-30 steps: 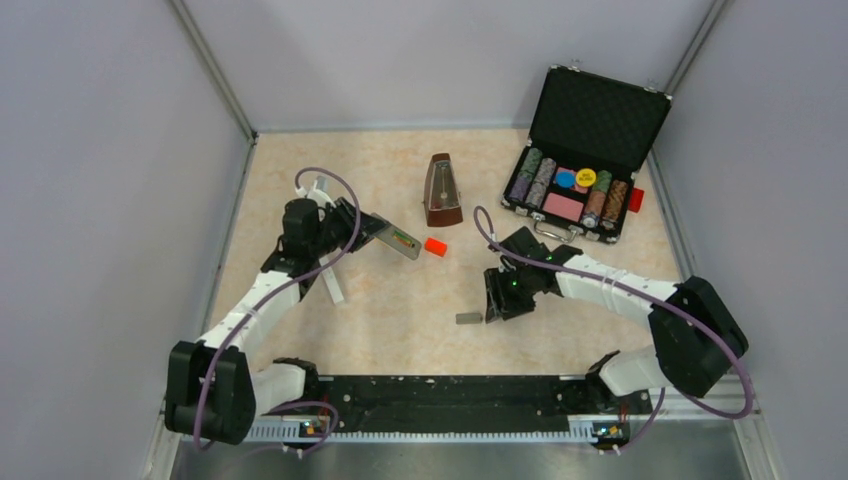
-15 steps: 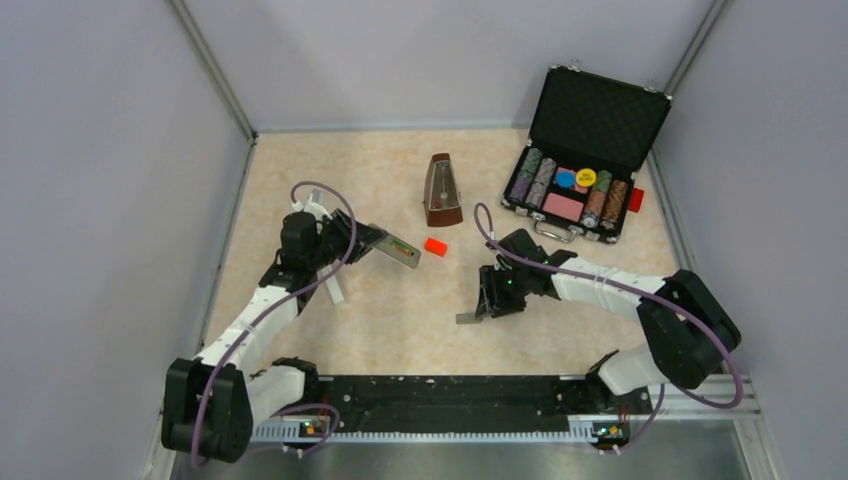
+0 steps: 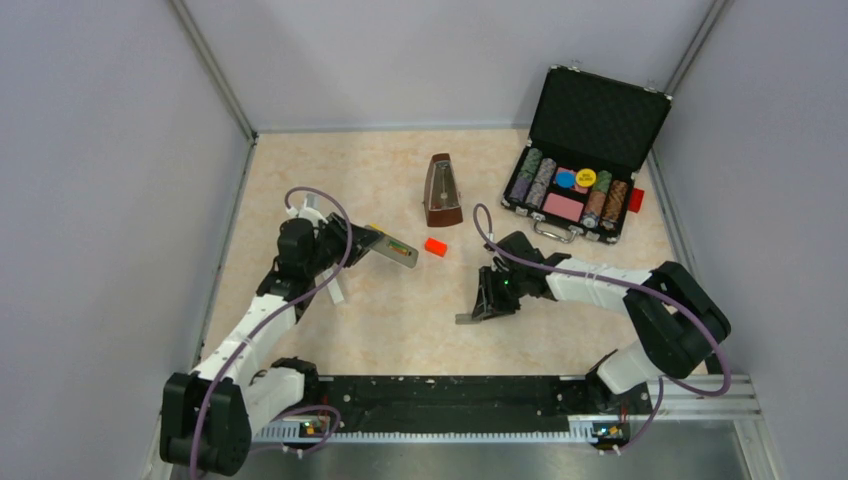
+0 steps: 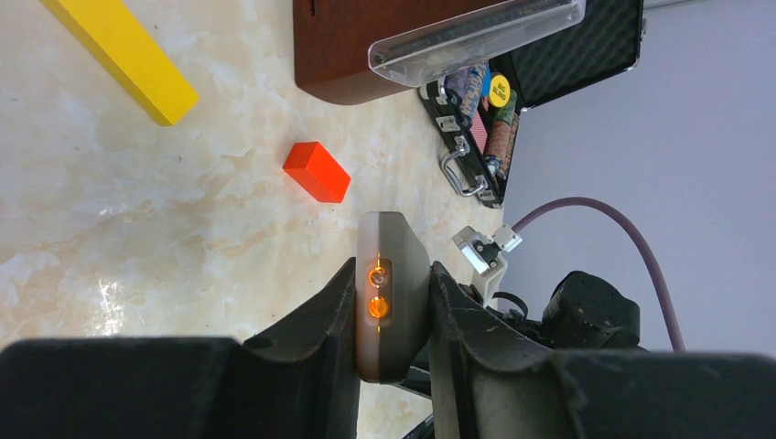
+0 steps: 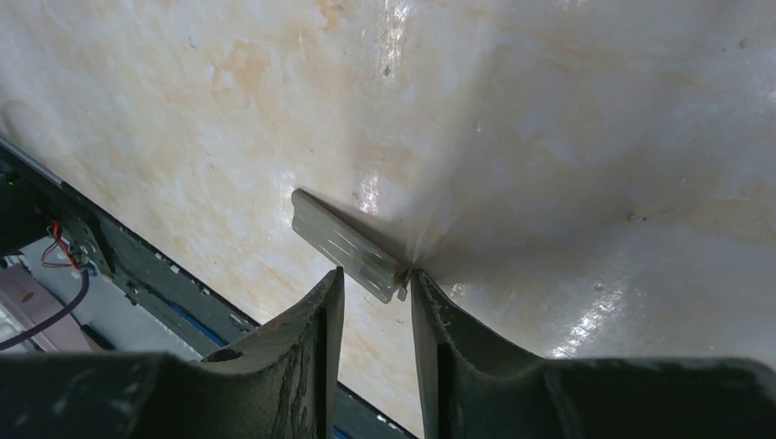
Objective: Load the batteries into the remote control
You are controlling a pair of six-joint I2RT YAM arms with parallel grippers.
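Left claw [image 4: 392,274] is clamped on the sides of the grey remote control [image 4: 392,315], left of centre, with its free end pointing at the little red block [image 4: 316,171]. Both batteries [image 4: 376,306] sit in the recess. The right claw [image 5: 375,274] is down at the surface [image 5: 549,137], jaws narrowly apart around one end of the grey battery cover [image 5: 343,242]. Can't tell if it's actually pinching it.
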